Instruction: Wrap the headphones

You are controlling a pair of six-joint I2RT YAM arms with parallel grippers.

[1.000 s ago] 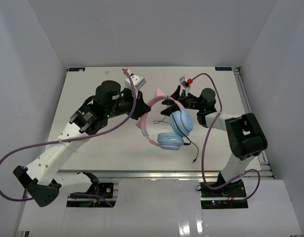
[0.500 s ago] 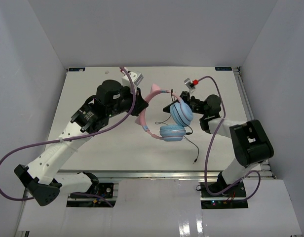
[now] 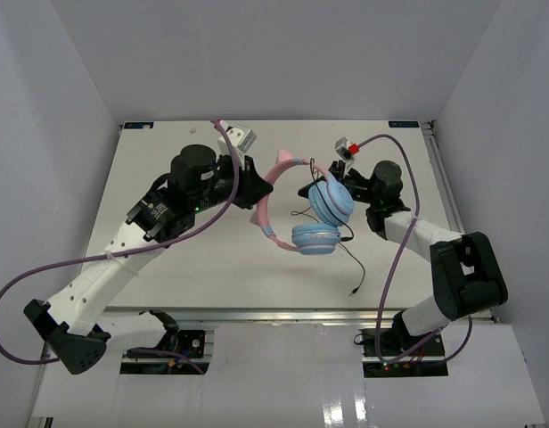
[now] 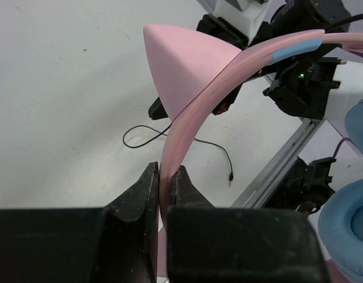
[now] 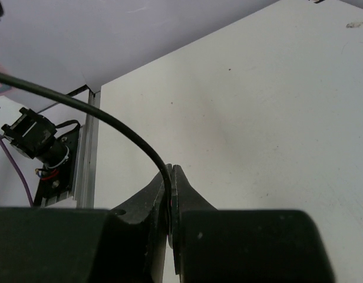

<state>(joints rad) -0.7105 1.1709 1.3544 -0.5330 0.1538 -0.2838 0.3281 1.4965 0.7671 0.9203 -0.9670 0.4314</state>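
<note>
now the left tool (image 4: 164, 184) clamps the pink headband (image 4: 228, 76), the right tool (image 5: 171, 177) pinches the black cable (image 5: 81, 102).

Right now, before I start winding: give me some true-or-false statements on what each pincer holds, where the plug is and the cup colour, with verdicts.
1. The left pincer is shut on the pink headband. True.
2. The right pincer is open and empty. False: it is shut on the black cable.
3. The plug lies free on the table. True.
4. The ear cups are pink. False: they are light blue.
</note>
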